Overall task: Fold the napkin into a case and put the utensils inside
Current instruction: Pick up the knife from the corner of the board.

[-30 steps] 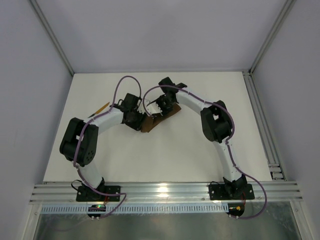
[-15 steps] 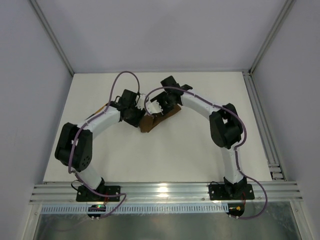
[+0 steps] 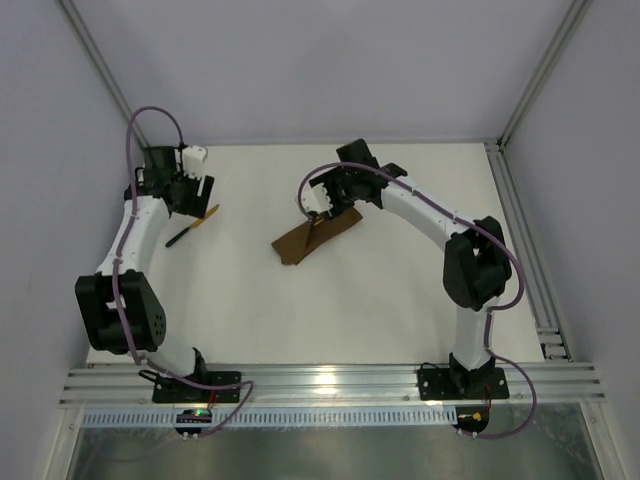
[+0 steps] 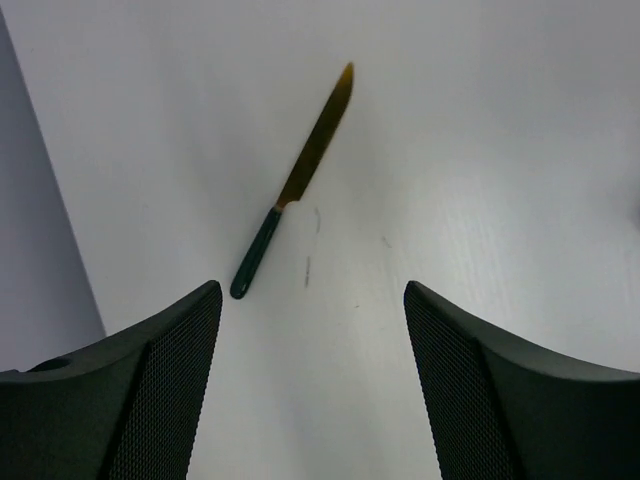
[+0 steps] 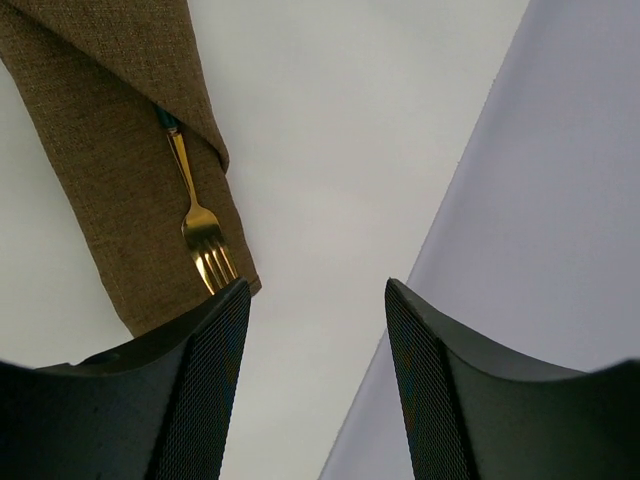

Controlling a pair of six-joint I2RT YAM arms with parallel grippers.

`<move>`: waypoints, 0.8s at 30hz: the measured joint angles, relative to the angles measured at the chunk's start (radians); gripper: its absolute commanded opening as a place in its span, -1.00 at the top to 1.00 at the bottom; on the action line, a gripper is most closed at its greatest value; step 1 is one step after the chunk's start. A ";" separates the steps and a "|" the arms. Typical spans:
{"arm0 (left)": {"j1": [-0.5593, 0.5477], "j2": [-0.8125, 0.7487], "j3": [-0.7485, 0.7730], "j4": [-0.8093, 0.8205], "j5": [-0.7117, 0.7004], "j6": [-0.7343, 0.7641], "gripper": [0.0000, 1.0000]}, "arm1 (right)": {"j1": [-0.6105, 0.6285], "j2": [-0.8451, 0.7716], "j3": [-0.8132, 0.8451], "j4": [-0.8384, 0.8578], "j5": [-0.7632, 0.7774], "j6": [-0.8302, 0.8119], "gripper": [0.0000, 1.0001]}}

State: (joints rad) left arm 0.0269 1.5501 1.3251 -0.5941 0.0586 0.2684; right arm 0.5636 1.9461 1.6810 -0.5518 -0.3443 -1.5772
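Note:
The brown case [image 3: 312, 238] lies flat at mid-table, a narrow oblong with a diagonal fold. In the right wrist view the case [image 5: 105, 150] holds a gold fork [image 5: 203, 240]; its handle is tucked under the fold and its tines lie on the cloth. My right gripper [image 3: 330, 200] hovers at the case's far end, open and empty [image 5: 317, 290]. A gold-bladed knife with a dark handle [image 3: 193, 226] lies on the table at the far left. My left gripper [image 3: 200, 188] is above it, open and empty [image 4: 310, 300], with the knife [image 4: 298, 185] just ahead of the fingers.
The left side wall [image 4: 30, 230] stands close to the knife and the left gripper. The back wall [image 5: 560, 200] fills the right of the right wrist view. A metal rail [image 3: 520, 240] runs along the table's right edge.
My left arm has swung from the case's near end out to the far left, above the knife. My right gripper has drawn slightly back from the case, which now lies uncovered.

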 measured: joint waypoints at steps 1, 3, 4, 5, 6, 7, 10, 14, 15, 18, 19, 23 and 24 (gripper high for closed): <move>0.033 0.009 0.001 -0.006 -0.002 0.036 -0.51 | -0.004 -0.001 -0.010 0.014 -0.003 0.018 -0.22; 0.087 0.058 0.013 -0.025 -0.002 0.110 -0.47 | -0.010 -0.002 -0.037 0.039 -0.014 0.055 -0.22; 0.111 0.099 0.032 -0.035 -0.001 0.142 -0.46 | -0.012 -0.005 -0.056 0.056 -0.022 0.073 -0.22; 0.134 0.155 0.060 -0.045 0.004 0.177 -0.46 | -0.015 -0.008 -0.078 0.069 -0.030 0.090 -0.22; 0.154 0.217 0.091 -0.055 0.011 0.210 -0.46 | -0.017 -0.012 -0.094 0.077 -0.036 0.101 -0.22; 0.171 0.273 0.120 -0.066 0.018 0.241 -0.46 | -0.018 -0.019 -0.116 0.090 -0.046 0.118 -0.22; 0.204 0.405 0.170 -0.096 0.053 0.328 -0.48 | -0.018 -0.050 -0.174 0.121 -0.068 0.163 -0.22; 0.191 0.459 0.219 -0.170 0.094 0.402 -0.46 | -0.018 -0.108 -0.241 0.171 -0.084 0.200 -0.22; 0.181 0.468 0.247 -0.184 0.098 0.417 -0.44 | -0.018 -0.124 -0.260 0.185 -0.086 0.207 -0.22; 0.155 0.523 0.356 -0.215 0.098 0.439 -0.30 | -0.018 -0.163 -0.303 0.217 -0.089 0.225 -0.22; 0.149 0.549 0.391 -0.222 0.098 0.446 -0.29 | -0.018 -0.172 -0.314 0.225 -0.089 0.227 -0.22; 0.142 0.620 0.440 -0.262 0.080 0.466 -0.21 | -0.018 -0.192 -0.341 0.244 -0.085 0.233 -0.22; 0.144 0.636 0.440 -0.282 0.073 0.471 -0.17 | -0.018 -0.194 -0.342 0.248 -0.085 0.235 -0.22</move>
State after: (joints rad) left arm 0.1707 2.1857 1.7649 -0.8757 0.1318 0.7395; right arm 0.5457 1.7519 1.3392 -0.3042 -0.4290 -1.3426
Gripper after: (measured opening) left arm 0.619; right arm 0.609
